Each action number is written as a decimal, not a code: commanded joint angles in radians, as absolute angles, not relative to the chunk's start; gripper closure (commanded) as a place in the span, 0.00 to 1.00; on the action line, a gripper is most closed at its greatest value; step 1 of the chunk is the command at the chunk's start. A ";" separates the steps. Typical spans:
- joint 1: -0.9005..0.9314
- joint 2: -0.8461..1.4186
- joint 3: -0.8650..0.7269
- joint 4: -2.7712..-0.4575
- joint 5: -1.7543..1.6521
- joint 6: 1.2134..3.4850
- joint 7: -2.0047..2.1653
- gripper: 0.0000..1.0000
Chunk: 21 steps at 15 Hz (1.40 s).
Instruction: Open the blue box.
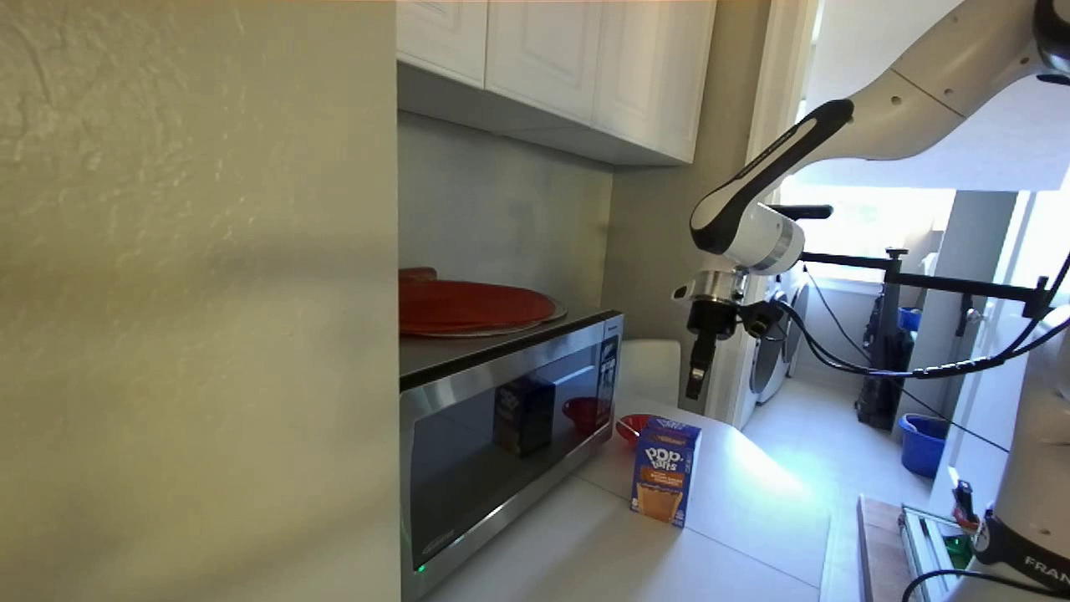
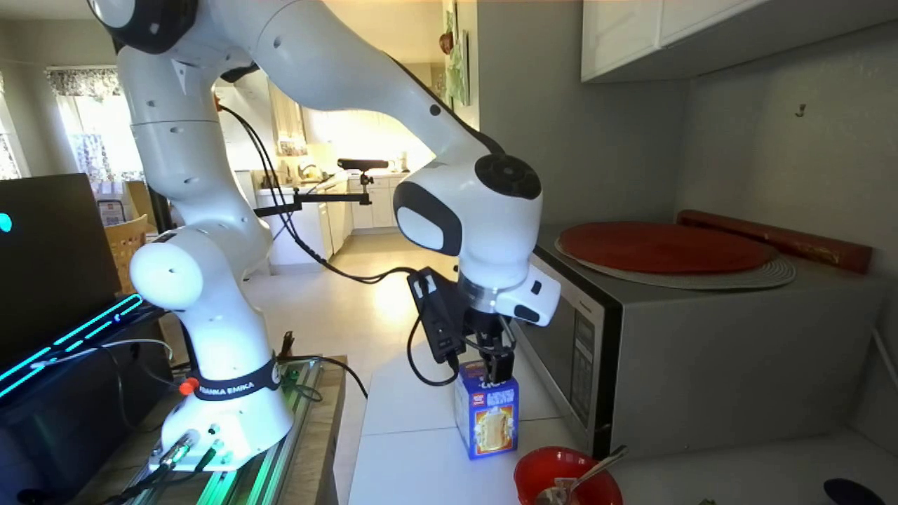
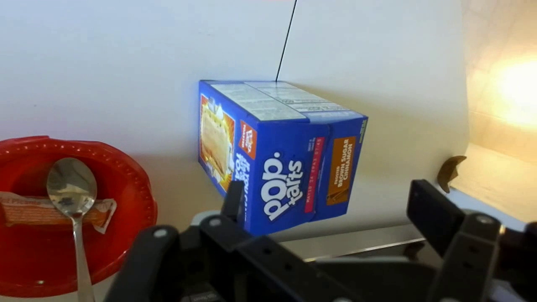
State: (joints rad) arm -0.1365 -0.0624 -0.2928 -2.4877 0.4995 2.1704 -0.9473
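Note:
The blue box [image 1: 663, 472] is a Pop-Tarts carton standing upright on the white counter beside the microwave; it also shows in an exterior view [image 2: 493, 424]. In the wrist view its top [image 3: 289, 172] faces the camera. The top flaps lie shut, with a seam beside the pink date strip. My gripper [image 1: 695, 391] points down above the carton, apart from it in this view. In an exterior view the gripper [image 2: 499, 375] overlaps the box's top edge. In the wrist view the fingers [image 3: 327, 191] are wide apart with nothing held; the left finger covers a corner of the box.
A microwave [image 1: 510, 451] stands close beside the box, with a red round mat [image 2: 666, 247] on it. A red bowl [image 3: 134, 247] with a spoon [image 3: 72, 188] and a wrapped packet sits near the box. White cabinets [image 1: 577, 63] hang above. The counter edge lies on the robot's side.

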 commanded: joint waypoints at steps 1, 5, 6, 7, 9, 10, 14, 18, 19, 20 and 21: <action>-0.161 -0.015 -0.278 -2.490 0.623 2.206 -1.048 0.00; -0.175 0.026 -0.260 -2.497 0.684 2.245 -1.094 0.00; -0.177 0.032 -0.255 -2.501 0.695 2.253 -1.099 0.00; -0.179 0.039 -0.249 -2.503 0.708 2.263 -1.109 0.00; -0.183 0.055 -0.238 -2.504 0.731 2.281 -1.124 0.00; -0.185 0.061 -0.232 -2.504 0.742 2.289 -1.132 0.00; -0.185 0.077 -0.208 -2.510 0.782 2.328 -1.155 0.00; -0.183 0.094 -0.186 -2.510 0.825 2.371 -1.165 0.00; -0.183 0.098 -0.182 -2.510 0.832 2.379 -1.169 0.00; -0.184 0.102 -0.179 -2.512 0.835 2.390 -1.177 0.00; -0.185 0.106 -0.177 -2.511 0.835 2.398 -1.180 0.00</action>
